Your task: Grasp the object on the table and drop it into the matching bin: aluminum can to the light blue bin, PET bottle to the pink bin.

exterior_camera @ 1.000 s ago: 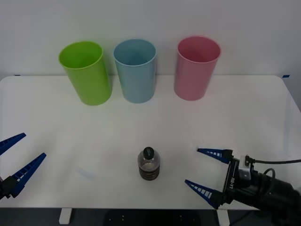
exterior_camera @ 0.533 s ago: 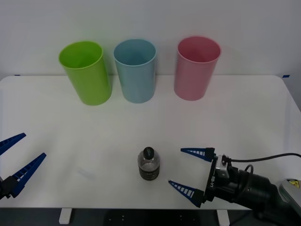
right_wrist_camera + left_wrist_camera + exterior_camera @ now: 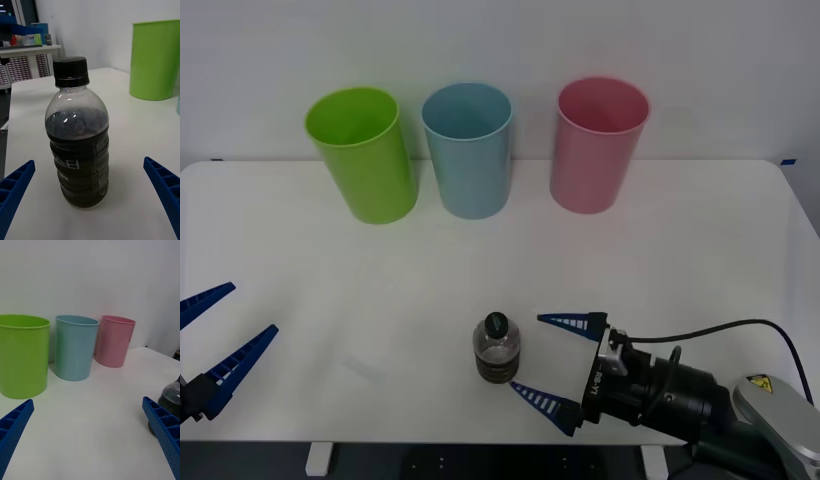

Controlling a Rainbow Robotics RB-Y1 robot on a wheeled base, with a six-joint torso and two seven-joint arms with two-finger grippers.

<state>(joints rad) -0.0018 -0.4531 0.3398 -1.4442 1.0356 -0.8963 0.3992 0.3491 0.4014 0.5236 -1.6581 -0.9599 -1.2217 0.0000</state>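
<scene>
Standing upright on the white table [image 3: 700, 230], one PET bottle [image 3: 497, 349] sits just beyond the right gripper [image 3: 558, 360], whose jaws are spread wide. Three bins stand far behind: lime green bin [image 3: 363, 153], light blue bin [image 3: 468, 149], pink bin [image 3: 596, 143]. The left gripper [image 3: 215, 345] waits, jaws apart.
</scene>
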